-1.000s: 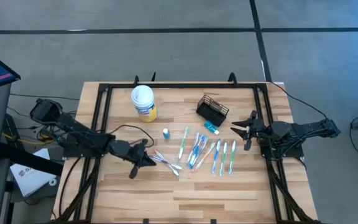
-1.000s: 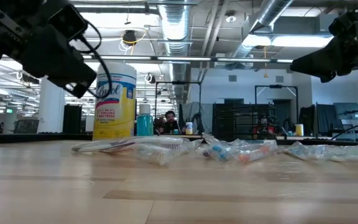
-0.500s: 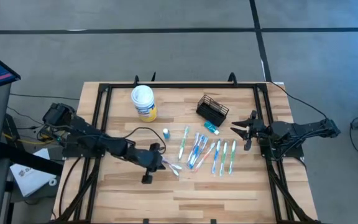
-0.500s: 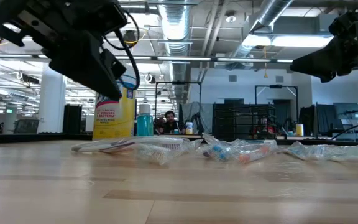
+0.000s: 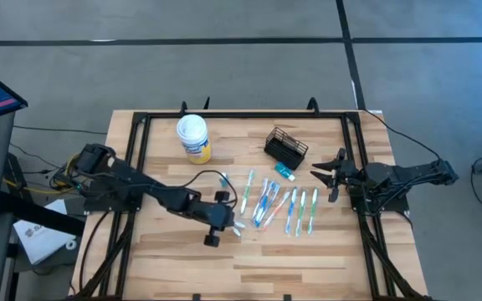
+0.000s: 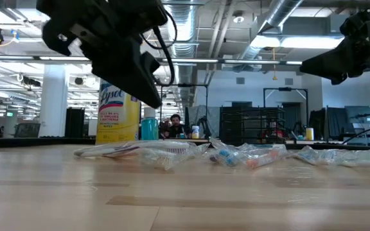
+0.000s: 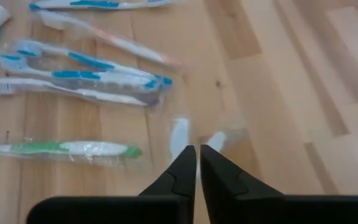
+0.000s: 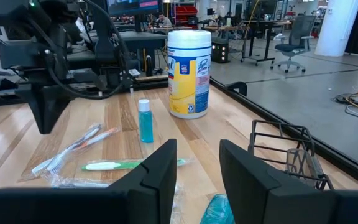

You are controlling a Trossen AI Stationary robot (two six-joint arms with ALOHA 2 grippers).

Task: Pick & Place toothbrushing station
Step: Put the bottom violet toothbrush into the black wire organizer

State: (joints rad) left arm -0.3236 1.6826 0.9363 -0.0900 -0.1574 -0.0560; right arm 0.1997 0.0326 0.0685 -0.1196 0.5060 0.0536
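Observation:
The toothbrushing station (image 5: 285, 146), a small black wire caddy, stands just right of centre, toward the far edge of the table, and also shows in the right wrist view (image 8: 291, 155). Several wrapped toothbrushes (image 5: 268, 201) lie flat in a row at mid-table. My left gripper (image 5: 229, 219) hovers shut and slanted downward over the leftmost wrapped brushes (image 7: 179, 134), its tips (image 7: 196, 152) just short of their white ends and clear of them (image 6: 151, 99). At the table's right edge, my right gripper (image 5: 325, 176) waits open and level, with nothing between its fingers (image 8: 197, 168).
A yellow wipes canister with a white lid (image 5: 193, 138) stands far left of centre. A small blue bottle (image 8: 144, 121) stands near it, and a teal tube (image 5: 284, 171) lies beside the caddy. A black frame (image 5: 136, 150) rims the table. Bare wood lies along the near edge.
My left gripper has swung from the table's left side toward the right, sinking a little and tipping further nose-down, and now hangs over the leftmost toothbrushes. Nothing on the table has shifted.

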